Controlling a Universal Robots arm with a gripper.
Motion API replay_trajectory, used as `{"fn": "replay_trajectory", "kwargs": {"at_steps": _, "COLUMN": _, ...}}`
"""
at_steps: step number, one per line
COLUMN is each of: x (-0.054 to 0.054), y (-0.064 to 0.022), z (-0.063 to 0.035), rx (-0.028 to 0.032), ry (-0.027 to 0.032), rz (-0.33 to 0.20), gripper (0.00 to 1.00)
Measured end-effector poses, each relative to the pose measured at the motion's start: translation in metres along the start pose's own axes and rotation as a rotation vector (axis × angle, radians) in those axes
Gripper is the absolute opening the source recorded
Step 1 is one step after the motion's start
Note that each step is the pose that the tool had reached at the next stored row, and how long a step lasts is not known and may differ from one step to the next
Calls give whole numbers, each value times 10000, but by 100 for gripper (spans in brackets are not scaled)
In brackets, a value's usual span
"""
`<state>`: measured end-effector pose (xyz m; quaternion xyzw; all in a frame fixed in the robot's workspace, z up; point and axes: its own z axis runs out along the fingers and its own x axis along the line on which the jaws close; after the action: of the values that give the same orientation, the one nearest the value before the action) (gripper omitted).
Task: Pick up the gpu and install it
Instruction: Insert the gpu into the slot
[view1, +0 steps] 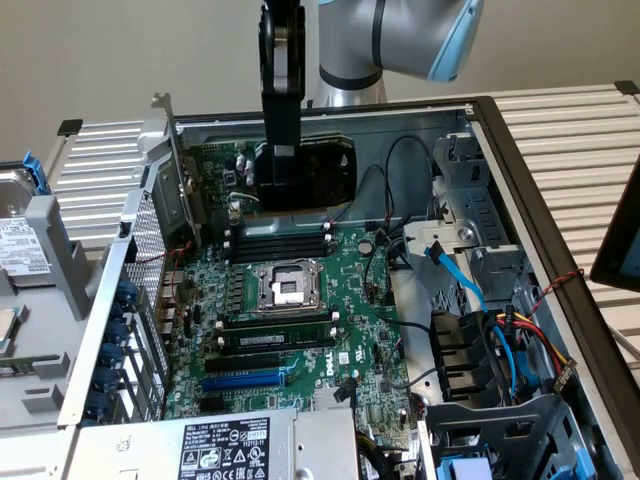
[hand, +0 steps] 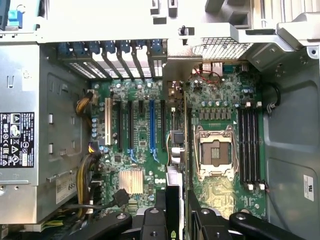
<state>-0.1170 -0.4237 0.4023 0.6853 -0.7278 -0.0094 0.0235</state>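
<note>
Gripper (view1: 277, 165) clenched on gpu (view1: 322, 170), card hanging edge-down in its grip over the motherboard (view1: 370, 300); it looks off to the socket (hand: 215, 152) side of the slots (hand: 151, 125) below, so pressing down risks the connector hitting board parts instead of seating.

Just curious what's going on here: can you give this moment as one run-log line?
tool: shut on gpu | gpu: held upright over motherboard inside open case | seated in slot: no
</note>
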Motion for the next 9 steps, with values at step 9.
{"fn": "replay_trajectory", "kwargs": {"at_steps": 9, "x": 1, "y": 29, "z": 29, "rx": -22, "ry": 138, "rz": -24, "gripper": 27}}
